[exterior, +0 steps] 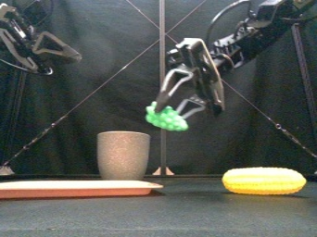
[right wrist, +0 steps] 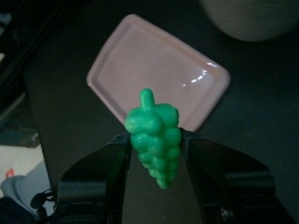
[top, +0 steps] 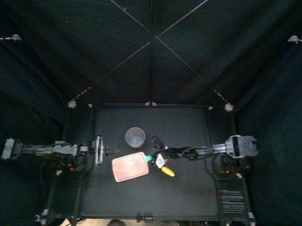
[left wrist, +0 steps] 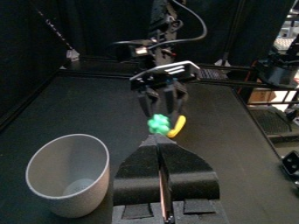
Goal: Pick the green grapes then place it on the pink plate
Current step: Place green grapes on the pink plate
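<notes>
**Grapes held in the air beside the plate**

The right claw point(exterior: 175, 106) is clamped on the green grapes point(exterior: 165, 118), holding them above the desk point(exterior: 186, 215), just off the right edge of the pink plate point(exterior: 74, 188). A grey cup point(exterior: 122, 154) stands behind the plate, and a yellow corn toy point(exterior: 262, 180) lies to the right. The left claw point(left wrist: 160, 147), jaws together, rests at the left

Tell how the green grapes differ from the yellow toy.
The green knobbly toy grape bunch hangs in the air, in the right claw; the yellow ridged oval toy lies on the black table. The grapes taper to a point; the yellow toy is rounded. Neither is on the flat pink tray.
</notes>
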Available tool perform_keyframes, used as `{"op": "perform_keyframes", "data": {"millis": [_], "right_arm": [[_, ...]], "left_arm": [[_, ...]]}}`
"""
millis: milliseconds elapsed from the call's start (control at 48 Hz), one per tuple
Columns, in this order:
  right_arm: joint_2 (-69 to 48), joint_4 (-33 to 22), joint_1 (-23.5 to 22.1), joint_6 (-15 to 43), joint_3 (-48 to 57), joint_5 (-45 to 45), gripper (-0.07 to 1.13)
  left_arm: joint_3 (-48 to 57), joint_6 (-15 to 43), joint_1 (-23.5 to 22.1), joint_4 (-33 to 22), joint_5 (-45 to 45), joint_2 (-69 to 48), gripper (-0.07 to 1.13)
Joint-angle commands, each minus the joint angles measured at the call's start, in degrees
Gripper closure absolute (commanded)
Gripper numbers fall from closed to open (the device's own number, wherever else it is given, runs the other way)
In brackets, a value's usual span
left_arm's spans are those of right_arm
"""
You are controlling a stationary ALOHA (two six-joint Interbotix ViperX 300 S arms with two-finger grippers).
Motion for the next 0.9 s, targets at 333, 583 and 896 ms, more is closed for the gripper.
{"op": "perform_keyframes", "data": {"millis": [333,583,896], "right_arm": [[17.3,-11.5,2.6,0.0,-20.9,5.5,0.41],[19.2,-12.3,1.3,0.0,-25.0,7.8,0.41],[20.1,-15.3,0.2,0.0,-26.7,6.6,0.30]], "left_arm": [[-1.1,0.1,0.9,-0.1,-0.6,0.2,0.92],[-0.4,0.0,1.0,-0.1,-0.6,0.2,0.92],[-0.2,0.1,1.1,-0.1,-0.6,0.2,0.92]]}}
